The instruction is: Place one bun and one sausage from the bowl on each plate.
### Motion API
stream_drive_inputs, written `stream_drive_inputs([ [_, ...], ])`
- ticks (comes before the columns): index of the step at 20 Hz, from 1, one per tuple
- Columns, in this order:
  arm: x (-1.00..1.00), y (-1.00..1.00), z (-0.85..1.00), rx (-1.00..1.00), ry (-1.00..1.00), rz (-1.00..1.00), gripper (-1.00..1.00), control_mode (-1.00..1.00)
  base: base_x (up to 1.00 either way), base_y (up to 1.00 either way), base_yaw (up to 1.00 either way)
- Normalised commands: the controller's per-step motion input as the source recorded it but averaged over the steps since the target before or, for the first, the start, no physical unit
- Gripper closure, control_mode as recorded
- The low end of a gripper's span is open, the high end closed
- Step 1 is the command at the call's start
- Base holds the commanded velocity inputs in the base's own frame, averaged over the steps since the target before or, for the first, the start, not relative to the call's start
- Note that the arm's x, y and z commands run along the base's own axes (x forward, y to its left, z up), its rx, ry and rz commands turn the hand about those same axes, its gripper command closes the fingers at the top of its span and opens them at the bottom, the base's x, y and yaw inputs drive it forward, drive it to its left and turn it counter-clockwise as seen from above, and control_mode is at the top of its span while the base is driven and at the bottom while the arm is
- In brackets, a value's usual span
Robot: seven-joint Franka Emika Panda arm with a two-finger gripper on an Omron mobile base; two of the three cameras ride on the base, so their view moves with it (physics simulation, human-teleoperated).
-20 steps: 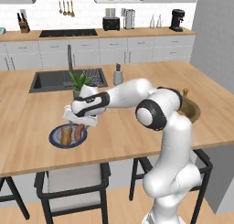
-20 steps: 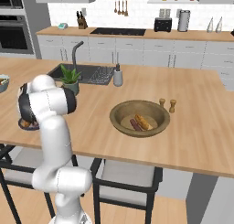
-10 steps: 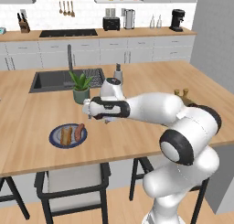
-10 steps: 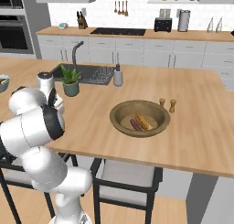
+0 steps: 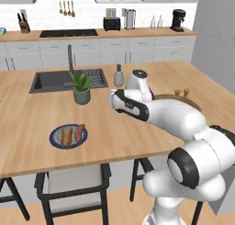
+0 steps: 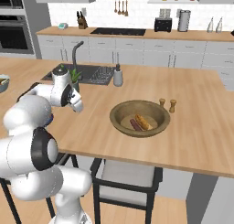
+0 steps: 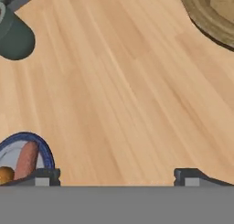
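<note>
The robot's two-finger gripper (image 7: 116, 176) hangs over bare wooden counter (image 5: 137, 132), with its small dark fingertips (image 7: 45, 176) spread wide apart and nothing between them.

On the counter sits a round blue-rimmed plate (image 5: 56, 133). A tan bun (image 5: 66, 136) and a reddish-brown sausage (image 5: 80, 132) lie on it side by side. In the hand view the plate (image 7: 45, 147) peeks in at the lower left, with the sausage (image 7: 26, 160) on it.

The wide, round brown wooden bowl (image 6: 119, 113) sits on the counter well apart from the plate. Inside it lie one more bun (image 6: 143, 122) and one dark sausage (image 6: 135, 125), just beside each other.

A small green plant in a grey-green pot (image 5: 81, 87) stands near the dark sink (image 5: 48, 81). Two little wooden shakers (image 6: 167, 104) stand just behind the bowl.
</note>
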Motion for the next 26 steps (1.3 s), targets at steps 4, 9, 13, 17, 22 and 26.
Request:
stream_drive_inputs([
  [4, 0.3, -0.98, 0.5, -0.15, 0.0, -0.18, -1.0, -1.0, 0.0, 0.0, 0.0],
  [9, 0.43, -0.98, 0.22, -0.18, 0.0, -0.18, -1.0, -1.0, 0.0, 0.0, 0.0],
  [13, 0.21, -1.0, 0.0, -0.19, 0.01, -0.18, -1.0, -1.0, 0.0, 0.0, 0.0],
  [17, 0.0, -1.0, -0.03, -0.17, 0.01, -0.16, -1.0, -1.0, 0.0, 0.0, 0.0],
  [22, 0.0, -0.96, 0.0, -0.01, 0.05, -0.02, -1.0, -1.0, 0.0, 0.0, 0.0],
  [26, 0.0, -0.84, 0.0, 0.0, 0.05, 0.04, -1.0, -1.0, 0.0, 0.0, 0.0],
])
